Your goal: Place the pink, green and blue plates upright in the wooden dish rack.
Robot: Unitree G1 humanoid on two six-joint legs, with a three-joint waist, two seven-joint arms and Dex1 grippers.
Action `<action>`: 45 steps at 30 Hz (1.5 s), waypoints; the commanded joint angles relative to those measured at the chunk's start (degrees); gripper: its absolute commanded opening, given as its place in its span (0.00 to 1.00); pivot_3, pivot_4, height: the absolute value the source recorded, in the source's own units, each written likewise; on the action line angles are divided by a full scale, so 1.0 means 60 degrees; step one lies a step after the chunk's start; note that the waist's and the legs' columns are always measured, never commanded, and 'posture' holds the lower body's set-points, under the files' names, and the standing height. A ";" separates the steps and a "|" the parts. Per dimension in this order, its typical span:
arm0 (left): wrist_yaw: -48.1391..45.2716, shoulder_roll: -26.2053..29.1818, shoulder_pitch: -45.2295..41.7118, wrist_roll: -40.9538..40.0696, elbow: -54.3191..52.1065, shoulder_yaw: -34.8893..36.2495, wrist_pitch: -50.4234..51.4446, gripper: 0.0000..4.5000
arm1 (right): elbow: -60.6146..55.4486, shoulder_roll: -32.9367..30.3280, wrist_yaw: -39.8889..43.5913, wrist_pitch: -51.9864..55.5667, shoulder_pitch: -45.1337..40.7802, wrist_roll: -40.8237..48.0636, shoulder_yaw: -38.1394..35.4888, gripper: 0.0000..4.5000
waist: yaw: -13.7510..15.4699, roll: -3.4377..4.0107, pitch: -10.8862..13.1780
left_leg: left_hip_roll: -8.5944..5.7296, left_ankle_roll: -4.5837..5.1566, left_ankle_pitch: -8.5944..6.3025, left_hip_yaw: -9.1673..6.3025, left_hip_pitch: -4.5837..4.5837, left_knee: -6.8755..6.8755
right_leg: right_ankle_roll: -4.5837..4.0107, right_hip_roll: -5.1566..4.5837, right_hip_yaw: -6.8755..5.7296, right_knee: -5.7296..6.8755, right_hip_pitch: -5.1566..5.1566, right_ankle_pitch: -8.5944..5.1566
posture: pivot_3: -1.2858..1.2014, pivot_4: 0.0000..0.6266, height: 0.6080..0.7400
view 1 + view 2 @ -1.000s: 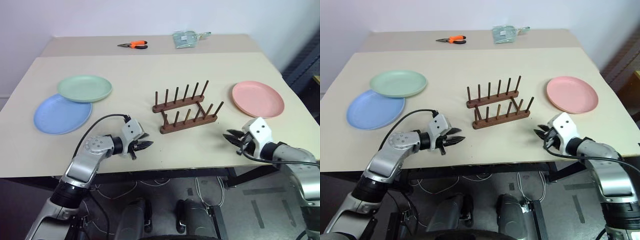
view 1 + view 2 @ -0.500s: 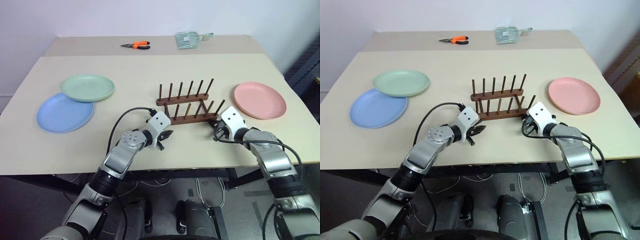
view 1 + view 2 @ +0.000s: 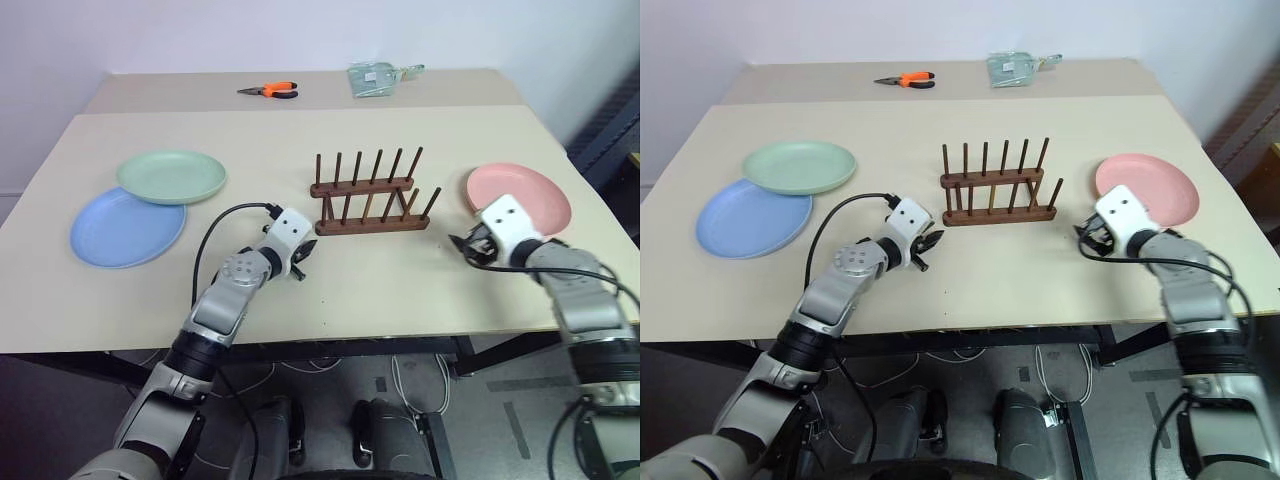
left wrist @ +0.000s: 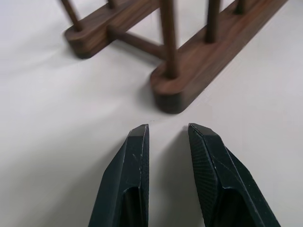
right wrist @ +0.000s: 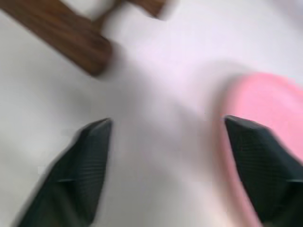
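Right tool opens beside the pink plate, first pick in hand.

All three plates lie flat on the tabletop, the rack empty between them (green overlapping blue). The left tool, narrowly parted and holding nothing, sits at the rack's end; next, the right must straddle the pink rim.

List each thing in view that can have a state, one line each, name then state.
pink plate: flat on the table, not racked
green plate: flat, its edge overlapping the blue plate
blue plate: flat on the table
wooden dish rack: upright, all slots empty
left gripper: slightly open, empty, near the rack's end
right gripper: wide open, empty, beside the pink plate
orange pliers: lying on the far table
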 commanded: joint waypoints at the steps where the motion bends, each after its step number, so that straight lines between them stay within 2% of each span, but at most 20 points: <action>1: -0.0685 0.0283 0.0464 -0.0350 -0.0938 0.0096 0.0041 0.29 | 0.1212 -0.0336 -0.0115 -0.0742 -0.0379 -0.0446 -0.0024 0.83 | -0.0069 0.0000 0.0000 | 0.0000 -0.0001 0.0000 0.0000 0.0000 -0.0001 | 0.0000 0.0000 -0.0001 -0.0001 0.0001 0.0000 | 0.52 0.24 1.00; 8: -0.1895 0.0647 0.1155 -0.1347 -0.2674 0.0244 0.0493 0.29 | 0.5415 0.0138 -0.0663 -0.2421 -0.2485 -0.1364 0.0816 0.83 | -0.0135 0.0011 0.0009 | 0.0001 -0.0009 0.0007 0.0015 0.0004 -0.0004 | -0.0001 0.0007 0.0008 0.0000 -0.0003 0.0000 | 0.52 0.24 1.00; 9: -0.1924 0.0671 0.1226 -0.1412 -0.2838 0.0266 0.0603 0.29 | 0.5832 0.0179 -0.0694 -0.2630 -0.2716 -0.1428 0.0889 0.71 | -0.0128 0.0011 0.0009 | 0.0001 -0.0009 0.0007 0.0013 0.0003 -0.0004 | -0.0001 0.0007 0.0007 0.0000 -0.0001 0.0000 | 0.52 0.24 1.00; 11: -0.1896 0.0708 0.1348 -0.1466 -0.3059 0.0297 0.0731 0.29 | 0.6512 0.0231 -0.0803 -0.3007 -0.3102 -0.1559 0.0993 0.55 | -0.0078 0.0011 0.0009 | 0.0001 -0.0010 0.0007 0.0010 0.0002 -0.0006 | -0.0002 0.0007 0.0005 -0.0001 -0.0001 -0.0002 | 0.52 0.24 1.00; 12: -0.1874 0.0701 0.1409 -0.1526 -0.3148 0.0333 0.0799 0.29 | 0.6766 0.0239 -0.0858 -0.3209 -0.3241 -0.1651 0.1051 0.43 | -0.0082 0.0012 0.0009 | 0.0001 -0.0010 0.0007 0.0009 0.0001 -0.0006 | -0.0002 0.0010 0.0005 -0.0005 0.0001 -0.0002 | 0.52 0.24 1.00; 16: -0.1799 0.0640 0.1556 -0.1746 -0.3488 0.0433 0.1017 0.29 | 0.7116 0.0241 -0.0852 -0.3865 -0.3493 -0.1651 0.1049 0.01 | -0.0062 0.0015 0.0011 | -0.0004 -0.0008 0.0007 0.0009 -0.0003 -0.0006 | 0.0001 0.0011 0.0002 -0.0009 0.0002 -0.0002 | 0.52 0.24 1.00; 20: -0.1655 0.0653 0.1511 -0.1759 -0.3501 0.0540 0.1128 0.29 | 0.5293 0.0014 -0.0500 -0.4299 -0.3142 -0.0868 0.0396 0.01 | -0.0084 0.0024 0.0016 | -0.0003 -0.0010 0.0008 0.0009 -0.0003 -0.0007 | 0.0001 0.0011 0.0003 -0.0009 0.0001 -0.0002 | 0.52 0.24 1.00; 23: -0.1696 0.0708 0.1514 -0.1915 -0.3524 0.0677 0.1160 0.29 | 0.2437 0.0215 0.0025 -0.2758 -0.2702 0.0753 -0.0656 0.01 | -0.0102 0.0050 0.0031 | 0.0002 -0.0013 0.0009 0.0008 -0.0002 -0.0009 | 0.0001 0.0007 0.0006 -0.0006 -0.0002 -0.0001 | 0.52 0.24 1.00; 26: -0.1736 0.0710 0.1456 -0.2111 -0.3565 0.0815 0.1216 0.29 | -0.1189 0.0813 0.0401 0.1033 -0.2556 0.4625 -0.2019 0.01 | -0.0085 0.0051 0.0031 | 0.0007 -0.0014 0.0009 0.0002 -0.0002 -0.0010 | 0.0001 0.0005 0.0005 -0.0007 -0.0002 -0.0001 | 0.52 0.24 1.00; 29: -0.1800 0.0764 0.1405 -0.2218 -0.3521 0.0861 0.1214 0.29 | -0.3329 0.1232 -0.0008 0.3966 -0.2843 0.8651 -0.3181 0.01 | -0.0059 0.0051 0.0031 | 0.0009 -0.0014 0.0006 -0.0020 -0.0008 -0.0010 | -0.0001 -0.0001 -0.0002 -0.0010 -0.0001 0.0000 | 0.52 0.24 1.00; 31: -0.1841 0.0800 0.1378 -0.2263 -0.3486 0.0862 0.1199 0.29 | -0.3880 0.1229 -0.0136 0.4946 -0.2855 0.9817 -0.3374 0.01 | -0.0004 0.0046 0.0028 | 0.0004 -0.0005 -0.0001 -0.0025 -0.0014 -0.0010 | -0.0003 -0.0017 -0.0009 -0.0015 -0.0001 0.0000 | 0.52 0.24 1.00; 36: -0.1943 0.0830 0.1253 -0.2330 -0.3406 0.0900 0.1167 0.29 | -0.3258 0.1360 -0.0494 0.6002 -0.3184 1.0688 -0.3227 0.01 | 0.0102 0.0043 0.0026 | -0.0011 0.0044 -0.0032 -0.0023 -0.0024 -0.0010 | -0.0003 -0.0041 -0.0021 -0.0025 -0.0007 0.0002 | 0.52 0.24 1.00; 45: -0.1789 0.0878 0.1417 -0.2398 -0.3556 0.0974 0.1141 0.29 | -0.0715 0.1384 -0.0246 0.6487 -0.3946 0.9861 -0.2706 0.01 | 0.0134 0.0045 0.0027 | -0.0014 0.0027 -0.0015 -0.0004 -0.0048 -0.0010 | -0.0002 -0.0032 -0.0022 -0.0019 -0.0031 0.0003 | 0.52 0.24 1.00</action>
